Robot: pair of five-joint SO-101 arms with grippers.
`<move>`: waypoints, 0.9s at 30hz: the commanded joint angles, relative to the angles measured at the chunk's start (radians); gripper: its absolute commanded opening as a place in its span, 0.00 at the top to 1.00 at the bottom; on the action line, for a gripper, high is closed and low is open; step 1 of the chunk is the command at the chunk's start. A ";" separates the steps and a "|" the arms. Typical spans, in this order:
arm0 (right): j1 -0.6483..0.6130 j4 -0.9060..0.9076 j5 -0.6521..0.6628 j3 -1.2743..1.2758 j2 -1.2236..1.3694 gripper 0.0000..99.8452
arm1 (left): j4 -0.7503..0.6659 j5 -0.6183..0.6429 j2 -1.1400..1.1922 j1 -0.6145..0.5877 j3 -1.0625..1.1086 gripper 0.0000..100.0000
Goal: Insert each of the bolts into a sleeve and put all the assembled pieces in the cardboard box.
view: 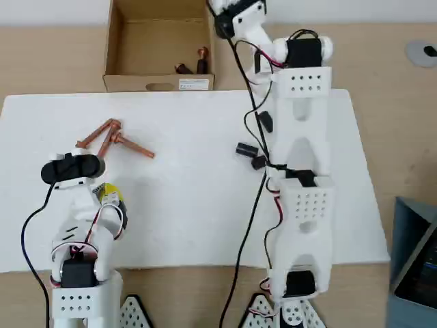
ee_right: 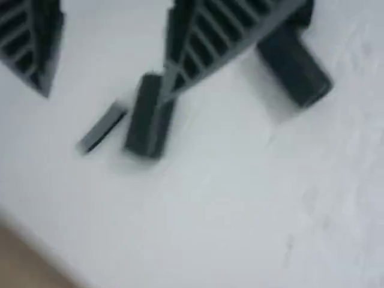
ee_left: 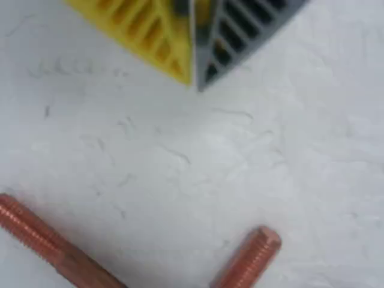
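Three copper bolts (view: pixel 113 137) lie fanned out on the white mat (view: pixel 191 219), just beyond my left arm (view: pixel 75 167). My left gripper (ee_left: pixel 193 81) hovers close over the mat, its yellow and grey fingers shut on nothing, with two bolts (ee_left: pixel 249 258) a short way ahead. Black sleeves (view: pixel 247 149) lie mid-mat beside the long right arm (view: pixel 300 137). My right gripper (ee_right: pixel 105 96) is open low over them; one sleeve (ee_right: pixel 147 117) lies at a fingertip, another sleeve (ee_right: pixel 294 69) farther off. The cardboard box (view: pixel 123 48) at the back holds assembled pieces (view: pixel 194 65).
A black cable (view: pixel 249 219) runs down the mat beside the right arm. A dark bin (view: pixel 413 260) stands at the right edge, and a grey round object (view: pixel 422 51) lies at the back right on the wooden table.
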 commanded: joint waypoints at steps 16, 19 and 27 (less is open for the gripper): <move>0.030 -0.164 0.028 0.354 -0.030 0.85 | 0.003 -0.003 -0.008 -0.011 0.005 1.00; 0.047 -0.161 0.026 0.318 0.031 0.84 | 0.003 -0.003 -0.008 -0.011 0.005 1.00; 0.071 -0.132 0.031 0.191 0.163 0.79 | 0.005 -0.005 -0.008 -0.011 0.005 1.00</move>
